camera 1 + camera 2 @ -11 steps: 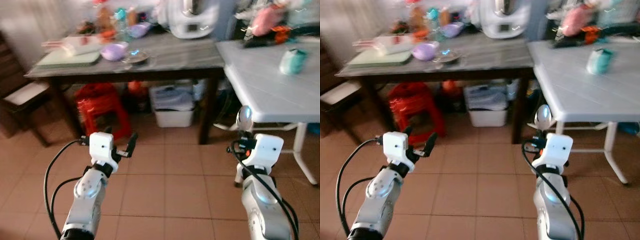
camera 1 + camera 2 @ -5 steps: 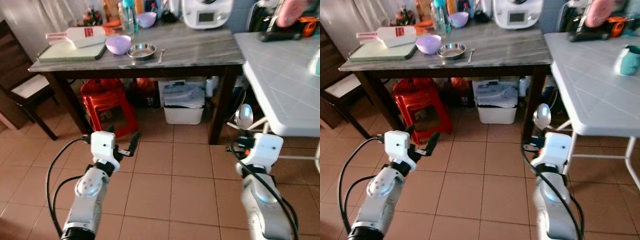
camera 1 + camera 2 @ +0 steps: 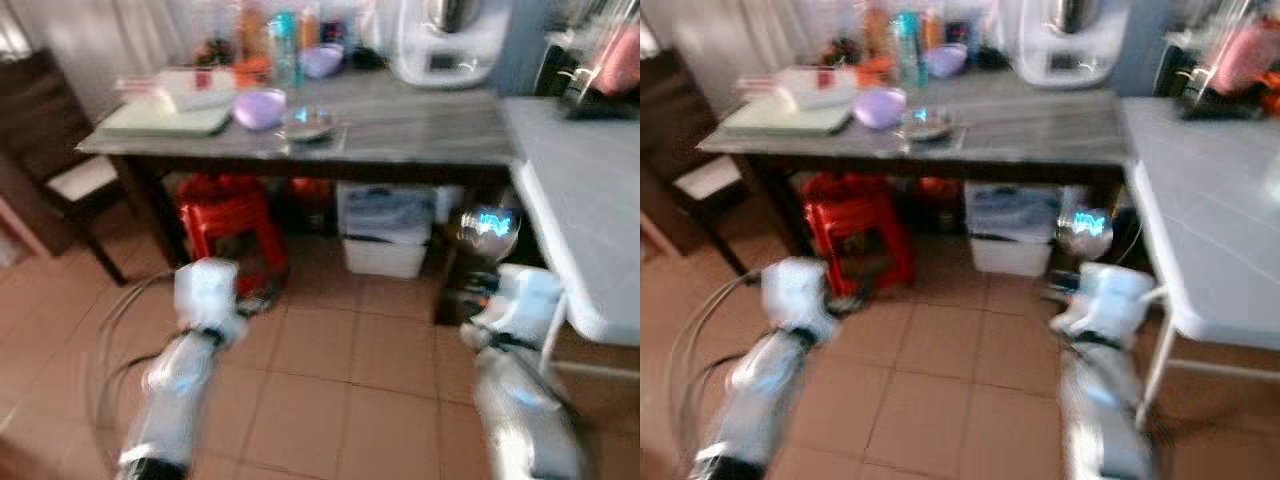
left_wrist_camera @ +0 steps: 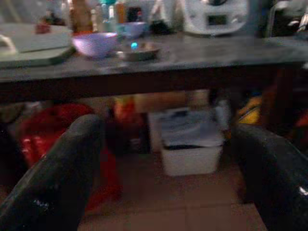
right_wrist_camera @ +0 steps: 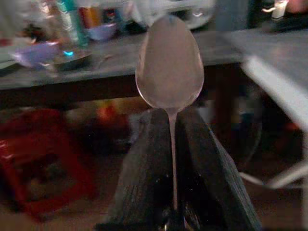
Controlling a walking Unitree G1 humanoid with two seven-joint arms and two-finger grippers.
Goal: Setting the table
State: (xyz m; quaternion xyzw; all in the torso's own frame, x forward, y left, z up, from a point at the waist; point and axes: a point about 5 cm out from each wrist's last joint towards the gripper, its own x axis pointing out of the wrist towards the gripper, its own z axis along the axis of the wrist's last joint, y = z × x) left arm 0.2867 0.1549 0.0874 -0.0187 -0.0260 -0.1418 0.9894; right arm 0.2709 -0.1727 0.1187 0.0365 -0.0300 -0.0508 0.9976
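1. Two silver arms reach low over a terracotta tile floor (image 3: pixel 330 400); both eye views are motion-blurred.
2. Right gripper (image 5: pixel 174 144): black fingers pinched tight on the thin handle of a metal spoon (image 5: pixel 169 62), held upright with its smooth oval bowl on top. In the eye view the spoon (image 3: pixel 484 225) stands above the white wrist, near the corner of the white table (image 3: pixel 590 220).
3. Left gripper (image 4: pixel 168 159): two rounded, glossy black fingers (image 4: pixel 62 178) spread wide apart, nothing between them.
4. Beyond, a dark-legged table (image 3: pixel 420 115) with a grey, streaked stone-look top. Under it sit a red plastic stool (image 3: pixel 232 215) and a white lidded bin (image 3: pixel 388 225).
5. On the top, near the front edge: a lilac bowl (image 3: pixel 259 107) and just beside it a shallow steel dish (image 3: pixel 308 122). To their left lies a pale green board (image 3: pixel 165 118) with a flat white item on it.
6. Farther back: blurred bottles (image 3: pixel 270 45), a second lilac bowl (image 3: pixel 322 60), and a white appliance (image 3: pixel 448 40).
7. Dark wooden chair (image 3: pixel 55 160) with a pale seat at the far left.
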